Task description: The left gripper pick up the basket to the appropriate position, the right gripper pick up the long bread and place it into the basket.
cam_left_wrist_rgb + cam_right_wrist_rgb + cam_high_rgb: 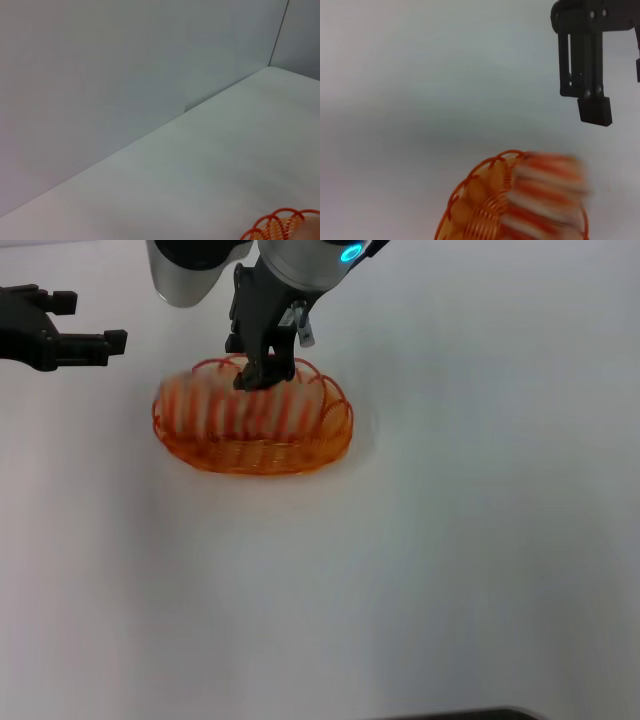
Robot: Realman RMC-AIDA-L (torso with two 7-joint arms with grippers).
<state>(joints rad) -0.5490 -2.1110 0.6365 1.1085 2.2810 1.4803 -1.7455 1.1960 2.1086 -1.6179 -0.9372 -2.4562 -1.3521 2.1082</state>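
Observation:
The orange wire basket [250, 462] rests on the white table at upper centre, and the long bread [250, 410] lies inside it along its length, smeared by motion. My right gripper [267, 375] hangs directly over the loaf's far side, only slightly open, its fingertips at the top of the bread. The right wrist view has the basket [470, 210] and the blurred bread [550, 200] close below. Well off to the left of the basket, my left gripper [100, 320] stands open and holds nothing. A bit of the basket rim [277, 227] shows in the left wrist view.
The white table [420, 580] stretches bare in front of and to the right of the basket. A pale wall [125, 65] meets the tabletop behind it.

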